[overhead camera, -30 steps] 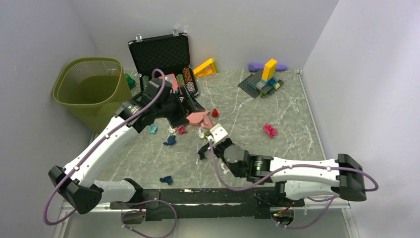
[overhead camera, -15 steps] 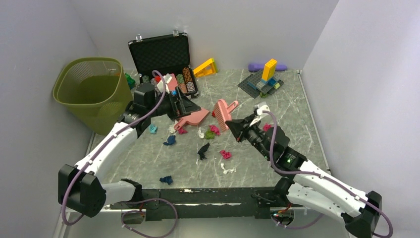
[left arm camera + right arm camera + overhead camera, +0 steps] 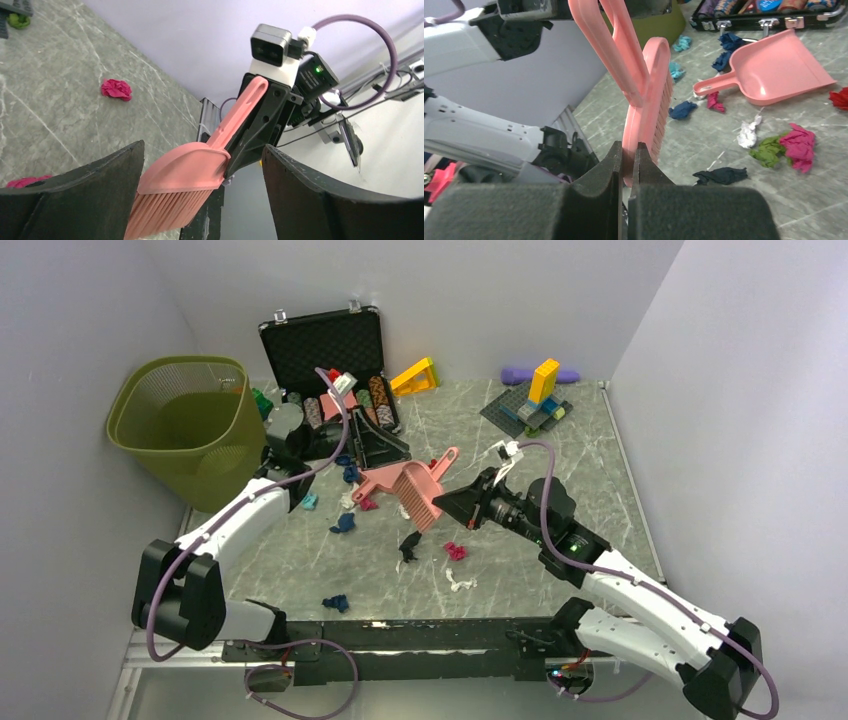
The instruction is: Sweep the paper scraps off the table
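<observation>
Marble table (image 3: 570, 480) is littered with paper scraps (image 3: 796, 142). Right gripper (image 3: 626, 192) is clenched on the pink brush (image 3: 648, 97), probably to sweep them toward the dustpan (image 3: 784, 70) lying flat. Left gripper (image 3: 378, 448) gapes empty nearby.

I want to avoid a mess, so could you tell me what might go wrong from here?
1. The right gripper holds the brush in its jaws only by a thin edge; pressing the bristles down may twist it loose.
2. The dustpan lies unheld, the left gripper open, so it may slide away.
3. A stroke may scatter scraps.
</observation>
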Controlling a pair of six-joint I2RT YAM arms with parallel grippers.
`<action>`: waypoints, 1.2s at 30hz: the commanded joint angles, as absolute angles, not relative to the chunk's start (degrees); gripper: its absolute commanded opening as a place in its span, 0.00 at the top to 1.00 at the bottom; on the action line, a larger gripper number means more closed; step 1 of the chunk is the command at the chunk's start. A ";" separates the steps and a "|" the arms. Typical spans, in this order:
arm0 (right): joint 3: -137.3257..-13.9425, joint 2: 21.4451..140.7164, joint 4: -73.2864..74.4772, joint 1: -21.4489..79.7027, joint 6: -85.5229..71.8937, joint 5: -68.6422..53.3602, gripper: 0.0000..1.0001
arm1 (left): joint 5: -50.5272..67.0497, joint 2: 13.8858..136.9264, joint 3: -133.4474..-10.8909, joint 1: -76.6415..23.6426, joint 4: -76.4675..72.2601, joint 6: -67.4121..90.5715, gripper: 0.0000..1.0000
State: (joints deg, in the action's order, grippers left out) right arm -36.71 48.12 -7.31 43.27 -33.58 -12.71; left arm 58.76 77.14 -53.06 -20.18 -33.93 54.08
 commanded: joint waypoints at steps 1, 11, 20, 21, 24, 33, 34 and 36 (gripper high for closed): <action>-39.07 46.08 -13.62 41.70 -38.42 -18.28 1.00 | 63.55 74.90 -53.84 -20.21 -37.85 50.31 0.09; -38.40 47.08 -19.31 39.55 -42.81 -22.53 1.00 | 64.81 76.83 -52.27 -22.08 -39.89 52.09 0.32; -37.28 48.59 -22.66 38.15 -44.96 -22.54 0.90 | 67.83 78.60 -52.29 -23.93 -44.03 56.30 1.00; -37.83 48.38 -21.05 37.89 -44.47 -21.96 0.58 | 68.22 78.39 -52.10 -23.91 -44.55 56.44 1.00; -41.50 47.65 -12.91 35.98 -41.29 -21.37 0.22 | 69.48 77.41 -52.00 -23.91 -41.60 54.57 1.00; -57.70 51.47 14.31 28.67 -28.14 -33.69 0.13 | 67.10 72.63 -56.54 -26.82 -10.28 30.80 1.00; -59.66 52.78 16.81 27.79 -26.98 -36.46 0.14 | 66.56 72.60 -57.39 -27.43 -7.61 28.56 1.00; -63.76 57.17 22.46 26.44 -24.62 -41.45 0.17 | 65.62 72.67 -59.14 -28.29 -2.57 24.39 1.00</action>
